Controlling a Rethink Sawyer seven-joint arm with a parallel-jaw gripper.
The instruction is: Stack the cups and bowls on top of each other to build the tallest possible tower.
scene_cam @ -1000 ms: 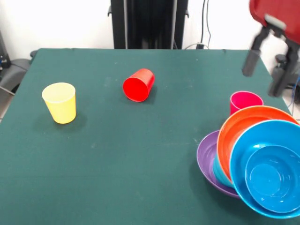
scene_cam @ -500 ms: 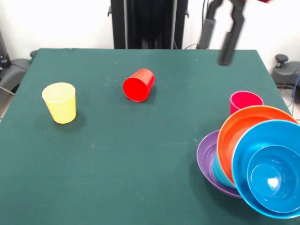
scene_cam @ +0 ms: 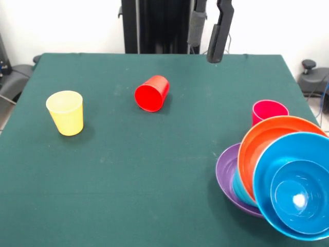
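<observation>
The gripper (scene_cam: 205,49) hangs down from the top edge, high above the table's far side. Its two dark fingers (scene_cam: 220,31) point downward with a clear gap between them, holding nothing. The arm itself is out of frame.

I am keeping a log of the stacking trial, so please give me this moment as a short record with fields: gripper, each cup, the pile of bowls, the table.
gripper: open, empty, high over the far part of the table
yellow cup: upright, mouth up, standing alone
red cup: lying on its side, mouth toward the camera
pinkish-red cup: upright, just behind the bowls
tower: nested pile tilted toward the camera; purple bowl lowest, red-orange bowl in it, blue bowls inside
table: green cloth
</observation>
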